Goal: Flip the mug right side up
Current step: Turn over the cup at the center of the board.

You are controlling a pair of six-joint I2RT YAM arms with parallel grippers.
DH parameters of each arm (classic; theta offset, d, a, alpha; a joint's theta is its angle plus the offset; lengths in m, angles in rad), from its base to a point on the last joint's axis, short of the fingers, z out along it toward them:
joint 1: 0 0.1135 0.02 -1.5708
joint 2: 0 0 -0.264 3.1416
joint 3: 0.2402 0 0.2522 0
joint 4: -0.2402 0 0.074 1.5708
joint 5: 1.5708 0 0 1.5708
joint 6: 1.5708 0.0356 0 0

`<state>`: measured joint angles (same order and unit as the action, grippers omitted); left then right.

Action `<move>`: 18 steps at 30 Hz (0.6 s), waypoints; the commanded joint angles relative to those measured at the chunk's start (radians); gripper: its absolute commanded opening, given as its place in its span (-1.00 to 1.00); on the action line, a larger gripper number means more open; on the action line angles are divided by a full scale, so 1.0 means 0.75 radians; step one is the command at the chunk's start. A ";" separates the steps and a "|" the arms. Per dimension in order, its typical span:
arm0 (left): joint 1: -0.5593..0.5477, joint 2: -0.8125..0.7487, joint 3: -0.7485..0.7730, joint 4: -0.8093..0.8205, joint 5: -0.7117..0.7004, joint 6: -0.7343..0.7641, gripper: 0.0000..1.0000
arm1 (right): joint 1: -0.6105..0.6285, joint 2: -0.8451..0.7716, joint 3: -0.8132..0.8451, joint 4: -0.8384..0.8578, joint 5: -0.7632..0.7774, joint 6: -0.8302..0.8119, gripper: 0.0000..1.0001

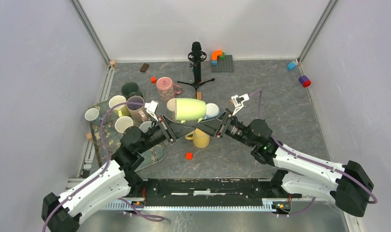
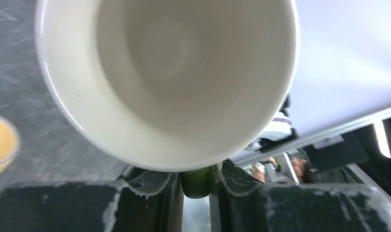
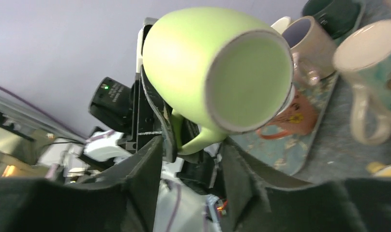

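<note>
The light green mug (image 1: 186, 109) hung in the air above the middle of the table, lying on its side with its mouth towards the left arm and its base towards the right. The left wrist camera looked straight into the pale inside of the mug (image 2: 167, 72). The left gripper (image 1: 180, 127) was clamped on the green handle (image 2: 195, 181), which sat pinched between its two fingers under the rim. The right gripper (image 3: 191, 169) stood parted, a finger on either side of the handle (image 3: 199, 138) without touching it.

One yellow mug (image 1: 201, 139) stood upright on the table just below the held one. To the left lay one patterned tray (image 1: 155, 157) crowded with cups – at least five, among them one dark green mug (image 1: 131, 89) and one tan mug (image 1: 135, 104). One upside-down pink mug stood behind them. From the right wrist, an orange-pink mug (image 3: 288, 118) bore a yellow print too blurred to read.

Two small red cubes (image 1: 188, 155) lay on the table, one near and one far. One black tripod stand (image 1: 197, 63) rose at the back, beside one grey baseplate (image 1: 223, 65) that carried bricks. One blue block (image 1: 292, 65) and one purple-and-red block (image 1: 305, 80) lay at far right.

The table (image 1: 280, 111) was dark grey and marbled – white walls closed it in on three sides
</note>
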<state>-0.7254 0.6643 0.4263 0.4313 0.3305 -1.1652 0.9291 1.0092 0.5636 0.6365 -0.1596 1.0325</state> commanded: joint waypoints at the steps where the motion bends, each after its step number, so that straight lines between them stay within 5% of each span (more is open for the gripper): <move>1: 0.014 -0.055 0.087 -0.179 -0.167 0.180 -0.96 | 0.000 -0.001 0.027 -0.023 -0.004 -0.148 0.25; 4: 0.014 -0.078 0.115 -0.272 -0.218 0.229 -0.96 | 0.001 0.014 0.073 -0.099 0.004 -0.206 0.51; 10: 0.014 -0.137 0.211 -0.501 -0.355 0.327 -0.96 | 0.001 0.019 0.136 -0.256 0.043 -0.314 0.71; 18: 0.014 -0.206 0.492 -1.117 -0.746 0.490 -0.96 | 0.000 0.025 0.316 -0.670 0.194 -0.604 0.92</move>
<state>-0.7193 0.5510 0.6422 -0.2424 -0.0196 -0.9237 0.9276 1.0252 0.7021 0.2901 -0.0879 0.7361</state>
